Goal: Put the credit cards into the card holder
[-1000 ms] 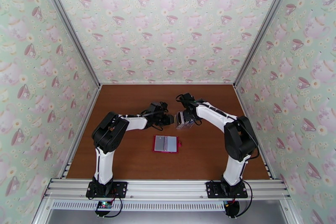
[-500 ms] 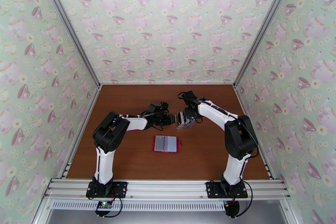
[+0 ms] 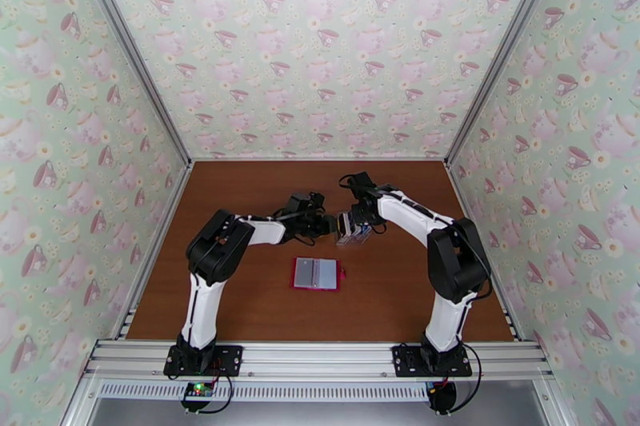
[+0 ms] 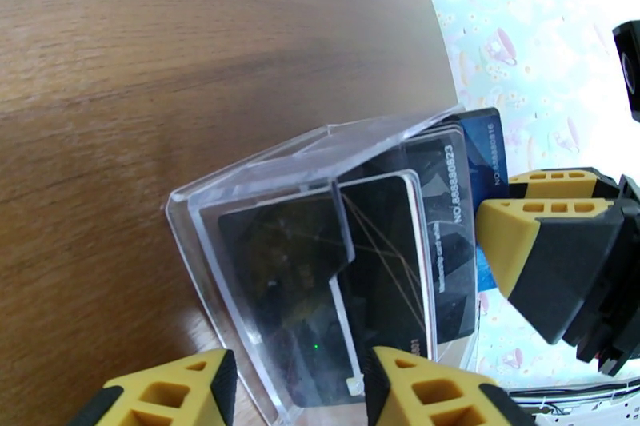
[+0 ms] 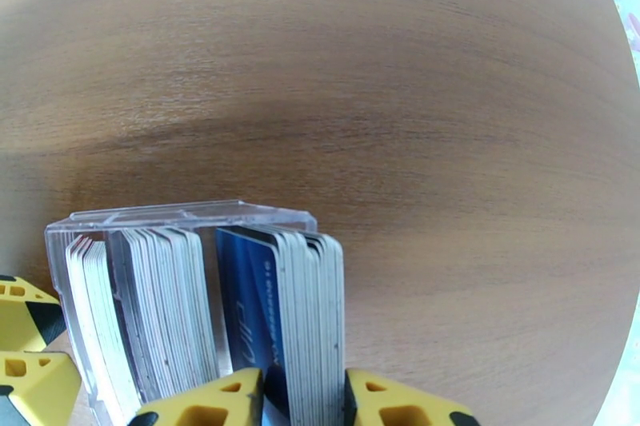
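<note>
Your left fingers (image 4: 424, 392) are open just short of the clear card rack (image 4: 264, 196). Your right fingers (image 5: 216, 404) straddle a stack of its credit cards (image 5: 300, 316), narrowly parted; grip unconfirmed.

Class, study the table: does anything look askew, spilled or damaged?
Nothing damaged or spilled. The card holder lies open and flat; the credit cards stand in the clear rack. One blue card pokes past the rack's edge, beside the right gripper.
</note>
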